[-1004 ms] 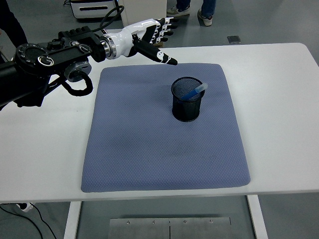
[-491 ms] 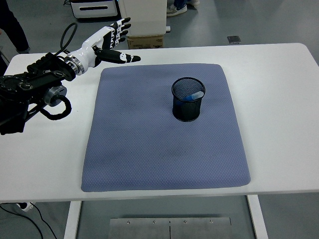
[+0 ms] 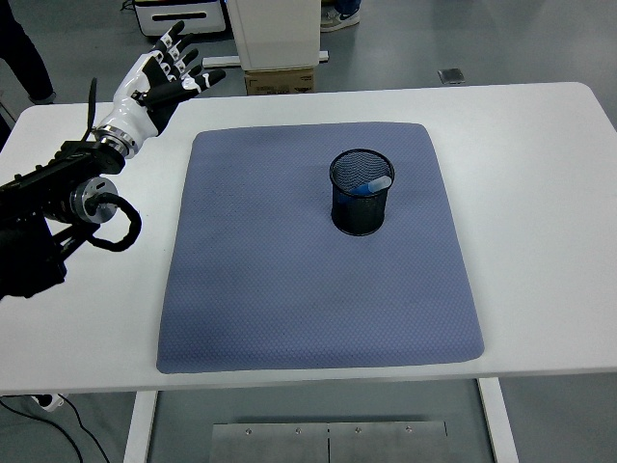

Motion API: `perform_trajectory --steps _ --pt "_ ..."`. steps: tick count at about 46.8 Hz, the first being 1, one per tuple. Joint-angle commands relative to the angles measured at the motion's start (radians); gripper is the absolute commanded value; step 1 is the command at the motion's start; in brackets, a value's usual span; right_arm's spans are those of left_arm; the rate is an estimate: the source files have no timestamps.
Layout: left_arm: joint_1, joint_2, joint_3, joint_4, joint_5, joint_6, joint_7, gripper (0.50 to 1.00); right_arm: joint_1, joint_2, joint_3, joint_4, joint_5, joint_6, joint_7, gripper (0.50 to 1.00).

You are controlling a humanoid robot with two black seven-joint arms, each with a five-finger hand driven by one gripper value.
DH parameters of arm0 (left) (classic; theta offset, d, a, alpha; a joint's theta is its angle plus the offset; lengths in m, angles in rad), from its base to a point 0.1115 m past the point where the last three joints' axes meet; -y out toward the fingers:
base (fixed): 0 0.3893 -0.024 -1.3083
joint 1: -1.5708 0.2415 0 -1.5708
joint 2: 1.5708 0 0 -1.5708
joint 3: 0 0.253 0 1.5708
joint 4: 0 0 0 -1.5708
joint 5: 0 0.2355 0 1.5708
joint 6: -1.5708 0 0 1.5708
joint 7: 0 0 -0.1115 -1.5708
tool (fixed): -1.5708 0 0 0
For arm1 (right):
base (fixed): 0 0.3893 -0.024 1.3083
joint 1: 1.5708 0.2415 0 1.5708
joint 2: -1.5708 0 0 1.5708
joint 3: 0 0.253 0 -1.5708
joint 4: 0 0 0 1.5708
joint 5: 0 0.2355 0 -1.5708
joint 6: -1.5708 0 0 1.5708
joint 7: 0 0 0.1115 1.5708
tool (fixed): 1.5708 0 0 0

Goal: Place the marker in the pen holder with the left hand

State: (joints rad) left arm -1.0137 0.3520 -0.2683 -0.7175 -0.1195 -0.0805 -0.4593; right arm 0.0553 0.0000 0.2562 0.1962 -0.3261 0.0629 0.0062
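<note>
One blue marker (image 3: 370, 183) lies tilted inside the one black mesh pen holder (image 3: 362, 193), its pale upper end leaning against the holder's right-hand rim and its lower part sunk out of sight behind the mesh. The holder stands upright on a single blue-grey mat (image 3: 289, 289), in the mat's far right quarter, nothing else touching it.

The mat lies flat on the white table (image 3: 540, 193) and covers most of its middle.

One robot arm shows, the left one, coming in from the left edge. Its left hand (image 3: 159, 82) is raised over the table's far left corner, well apart from the holder and clear of the mat. The five fingers (image 3: 183, 66) are stretched out and fanned apart, pointing up and away toward the far side; the hand grasps nothing and touches nothing.

Beyond the table's far edge, a white cabinet (image 3: 275, 34) stands on the floor with a cardboard box (image 3: 280, 81) at its foot.
</note>
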Motion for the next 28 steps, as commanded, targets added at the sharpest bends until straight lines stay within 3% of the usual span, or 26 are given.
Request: perform_trajectory --steps 1,5,13,28 --pt "0.053 0.015 -0.055 0.001 -0.003 -0.015 0.007 1.000 0.000 0.000 0.000 0.000 -0.001 0.000 0.000 1.000" --pt "0.109 0.038 -0.123 0.001 -0.022 -0.038 0.042 1.000 0.000 0.000 0.000 0.000 -0.001 0.000 0.000 1.000" --pt "0.185 0.094 -0.212 0.001 -0.054 -0.050 0.160 1.000 0.000 0.000 0.000 0.000 -0.001 0.000 0.000 1.000" --pt "0.204 0.183 -0.219 0.001 -0.055 -0.160 0.171 1.000 0.000 0.000 0.000 0.000 -0.001 0.000 0.000 1.000"
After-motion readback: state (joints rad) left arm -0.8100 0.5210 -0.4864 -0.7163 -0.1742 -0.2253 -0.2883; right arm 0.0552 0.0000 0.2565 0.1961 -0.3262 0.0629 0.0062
